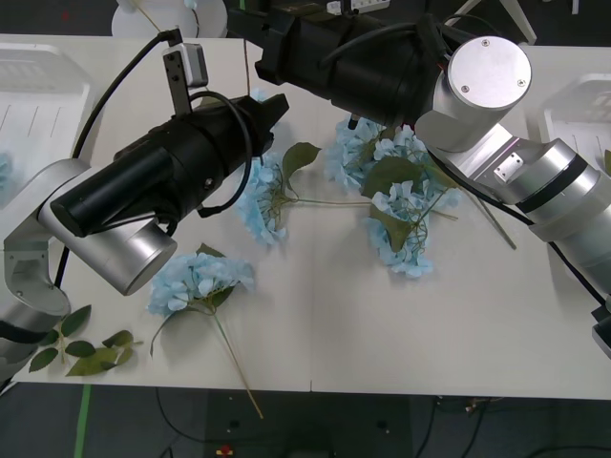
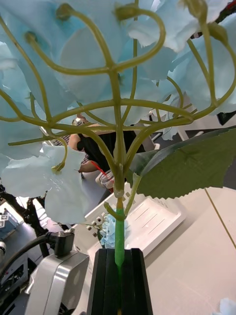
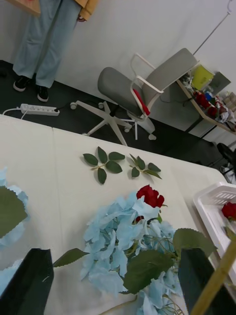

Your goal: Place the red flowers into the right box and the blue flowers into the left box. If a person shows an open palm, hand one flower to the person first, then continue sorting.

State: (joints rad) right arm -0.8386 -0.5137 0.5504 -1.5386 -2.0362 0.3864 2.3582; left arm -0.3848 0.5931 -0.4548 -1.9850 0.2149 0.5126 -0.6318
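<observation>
While the right gripper point(image 2: 118, 290) is clamped on the thin green stem of a fluffy pale-blue hydrangea flower point(image 2: 118, 88), holding it upright, the left gripper point(image 3: 118, 280) hovers spread wide above more blue clusters point(image 3: 125, 246) and a deep-red rose head point(image 3: 151, 196) on the white table point(image 1: 382, 324). Another rose point(image 3: 229, 210) lies in the right white slotted plastic basket point(image 3: 214, 206); the left basket point(image 1: 33, 91) sits at the table's far-left corner.

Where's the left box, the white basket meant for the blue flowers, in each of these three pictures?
Front view: the left box sits at the table's far left edge.
Right wrist view: it lies mid-picture, beyond the blue flower whose stem the right tool clamps.
Left wrist view: the basket at the picture's edge is the right box, holding a red flower.
Shared landmark: the white table.
</observation>
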